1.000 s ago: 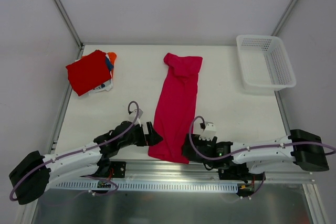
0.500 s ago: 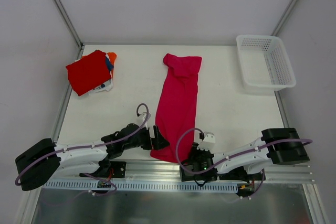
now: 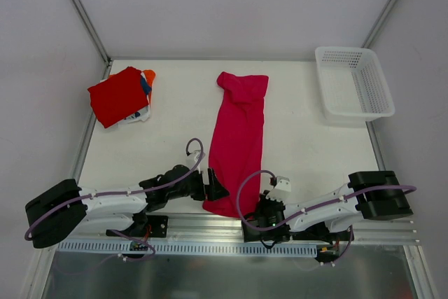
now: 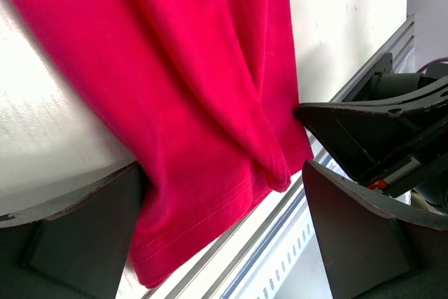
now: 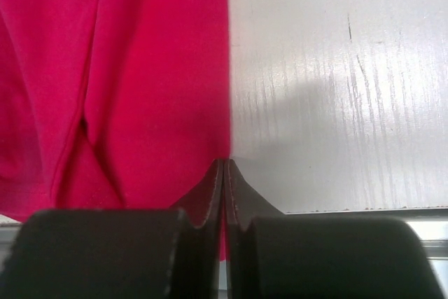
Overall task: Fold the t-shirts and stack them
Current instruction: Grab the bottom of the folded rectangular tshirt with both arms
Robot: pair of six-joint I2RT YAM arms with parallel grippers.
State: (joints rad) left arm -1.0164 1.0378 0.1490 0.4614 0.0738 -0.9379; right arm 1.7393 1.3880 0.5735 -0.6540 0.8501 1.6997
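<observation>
Top external view: we see the magenta t-shirt [image 3: 236,141] stretched along the table [image 3: 175,131] as a long strip, not yet squared or stacked, left gripper [image 4: 220,152] gaping astride its near hem, right gripper [image 5: 224,162] clamped on that hem's edge, red-topped stack [image 3: 119,96] far left.

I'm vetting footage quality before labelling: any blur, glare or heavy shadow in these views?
Top external: even light, sharp, the pink t-shirt crisp. Left wrist: hem stitching sharp, the left fingers dark and soft-edged. Right wrist: the shut right fingers blurred, faint shadow and sheen on the table.
</observation>
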